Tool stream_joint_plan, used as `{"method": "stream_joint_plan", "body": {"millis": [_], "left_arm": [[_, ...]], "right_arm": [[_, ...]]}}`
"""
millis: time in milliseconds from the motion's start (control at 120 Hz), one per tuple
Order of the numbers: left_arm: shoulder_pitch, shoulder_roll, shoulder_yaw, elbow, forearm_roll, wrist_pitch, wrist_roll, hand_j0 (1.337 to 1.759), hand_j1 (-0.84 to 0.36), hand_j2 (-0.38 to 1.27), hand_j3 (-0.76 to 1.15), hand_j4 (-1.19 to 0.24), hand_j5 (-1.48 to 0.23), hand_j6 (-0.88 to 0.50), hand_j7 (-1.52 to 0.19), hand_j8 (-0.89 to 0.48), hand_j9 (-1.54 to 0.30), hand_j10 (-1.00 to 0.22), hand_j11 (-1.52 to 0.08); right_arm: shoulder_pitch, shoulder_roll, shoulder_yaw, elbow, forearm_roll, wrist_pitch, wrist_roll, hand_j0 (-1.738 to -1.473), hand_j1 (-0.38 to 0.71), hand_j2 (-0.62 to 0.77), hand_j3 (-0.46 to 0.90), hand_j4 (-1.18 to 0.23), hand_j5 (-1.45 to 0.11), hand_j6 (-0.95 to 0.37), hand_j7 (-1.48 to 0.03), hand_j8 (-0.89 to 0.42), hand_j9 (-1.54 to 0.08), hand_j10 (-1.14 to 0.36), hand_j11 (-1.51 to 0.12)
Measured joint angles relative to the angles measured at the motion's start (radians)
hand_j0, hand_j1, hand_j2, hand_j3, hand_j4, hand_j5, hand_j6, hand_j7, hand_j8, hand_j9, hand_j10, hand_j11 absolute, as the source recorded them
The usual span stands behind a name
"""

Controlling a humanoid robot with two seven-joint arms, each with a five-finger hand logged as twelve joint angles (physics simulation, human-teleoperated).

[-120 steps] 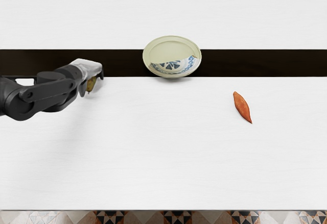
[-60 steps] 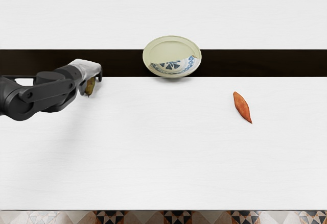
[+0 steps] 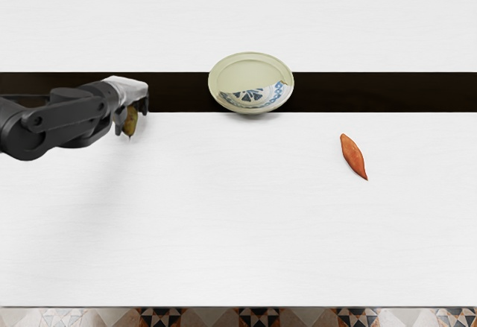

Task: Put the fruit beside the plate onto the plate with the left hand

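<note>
The left hand (image 3: 128, 102) grips a yellowish fruit (image 3: 130, 123) (fingers (image 3: 118, 121) curled around it) well left of the plate (image 3: 246, 70).

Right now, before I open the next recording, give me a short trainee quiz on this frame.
1. Where is the orange piece relative to the plate? A on it; B to its left; C to its right, on the table.
2. True or false: a fruit already lies on the plate.
3. What does the left hand hold?
Key: 1 C; 2 false; 3 a small brownish fruit.
</note>
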Motion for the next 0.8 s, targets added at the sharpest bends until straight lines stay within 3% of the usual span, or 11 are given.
{"method": "stream_joint_plan", "body": {"millis": [292, 492, 800], "left_arm": [[-0.065, 0.000, -0.004, 0.003, -0.093, -0.038, 0.000, 1.658, -0.29, 0.54, 0.00, -0.62, -0.83, -0.53, -0.82, -0.51, -0.83, -0.62, -0.83], [-0.149, -0.014, -0.006, 0.007, -0.153, -0.060, 0.000, 1.658, -0.31, 0.63, 0.00, -0.63, -0.84, -0.54, -0.83, -0.53, -0.84, -0.63, -0.84], [-0.159, -0.093, -0.056, 0.013, -0.191, -0.052, -0.011, 1.658, -0.37, 0.73, 0.00, -0.64, -0.86, -0.53, -0.84, -0.52, -0.85, -0.64, -0.85]], "right_arm": [[0.000, 0.000, 0.000, 0.000, 0.000, 0.000, 0.000, -1.658, -0.31, -0.01, 0.00, -0.03, -0.04, -0.03, -0.04, -0.03, -0.04, -0.03, -0.04], [-0.001, 0.000, 0.000, 0.000, 0.001, -0.001, 0.000, -1.658, -0.31, -0.01, 0.00, -0.03, -0.04, -0.03, -0.04, -0.03, -0.04, -0.03, -0.04], [-0.002, 0.000, 0.001, -0.014, 0.002, -0.002, 0.000, -1.658, -0.31, -0.01, 0.00, -0.03, -0.04, -0.03, -0.04, -0.03, -0.04, -0.03, -0.04]]}}
